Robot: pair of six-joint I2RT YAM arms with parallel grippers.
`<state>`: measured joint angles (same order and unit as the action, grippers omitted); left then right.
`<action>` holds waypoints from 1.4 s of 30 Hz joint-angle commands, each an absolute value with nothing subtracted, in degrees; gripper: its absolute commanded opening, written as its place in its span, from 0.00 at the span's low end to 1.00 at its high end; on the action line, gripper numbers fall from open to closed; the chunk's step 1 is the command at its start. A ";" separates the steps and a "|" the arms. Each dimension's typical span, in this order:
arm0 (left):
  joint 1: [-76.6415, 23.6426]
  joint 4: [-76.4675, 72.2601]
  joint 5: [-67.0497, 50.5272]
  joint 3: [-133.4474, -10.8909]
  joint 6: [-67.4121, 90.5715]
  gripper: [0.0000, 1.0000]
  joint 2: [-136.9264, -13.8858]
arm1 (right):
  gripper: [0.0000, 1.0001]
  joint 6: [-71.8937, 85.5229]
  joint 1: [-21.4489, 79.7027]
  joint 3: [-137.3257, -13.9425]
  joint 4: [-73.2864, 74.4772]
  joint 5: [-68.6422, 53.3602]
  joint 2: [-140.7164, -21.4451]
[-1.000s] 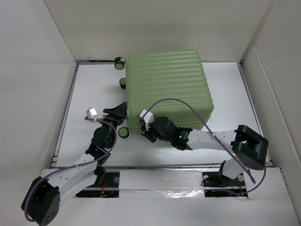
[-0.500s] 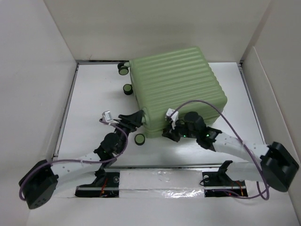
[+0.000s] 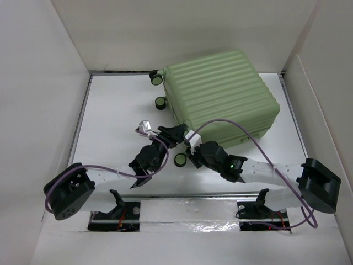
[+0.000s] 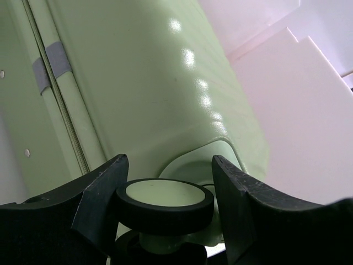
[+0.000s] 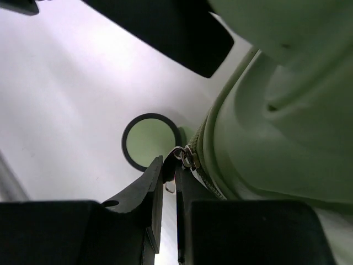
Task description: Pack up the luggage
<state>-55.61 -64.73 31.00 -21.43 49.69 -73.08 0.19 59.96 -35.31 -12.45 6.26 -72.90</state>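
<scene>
The luggage (image 3: 220, 91) is a light-green ribbed hard-shell suitcase lying flat and closed at the back right of the table. My left gripper (image 3: 175, 134) is at its near-left corner. In the left wrist view its jaws (image 4: 168, 179) sit around a black-and-green wheel (image 4: 165, 193), with both fingers against the wheel's rim and the smooth green shell (image 4: 154, 83) behind. My right gripper (image 3: 191, 150) is just right of it. In the right wrist view it (image 5: 170, 168) is shut on the metal zipper pull (image 5: 187, 156) at the corner of the luggage (image 5: 276, 138).
Another wheel (image 3: 180, 160) stands on the table by both grippers, shown as a green disc (image 5: 150, 141) in the right wrist view. Two more wheels (image 3: 159, 91) stick out at the back left. White walls (image 3: 44, 110) enclose the table on three sides. Purple cables loop over both arms.
The luggage has slid right and turned, its near-left corner swinging right. Both grippers moved right with that corner. The left jaws have narrowed onto the wheel; the right stays pinched.
</scene>
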 commanded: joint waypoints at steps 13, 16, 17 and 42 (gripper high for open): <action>-32.46 -27.16 17.60 -33.74 43.77 0.97 -62.49 | 0.00 2.55 68.12 -30.41 -28.91 -5.71 -63.72; -22.61 -30.57 10.48 -33.49 43.95 0.89 -63.36 | 0.00 2.55 67.59 -29.88 -29.53 -6.15 -64.16; -20.76 -32.41 8.37 -33.49 42.55 0.84 -64.33 | 0.00 2.37 67.59 -29.88 -29.53 -6.24 -64.07; -11.25 -29.37 -16.61 -67.75 9.59 0.87 -98.69 | 0.00 0.88 60.56 -26.37 -29.62 -14.24 -60.38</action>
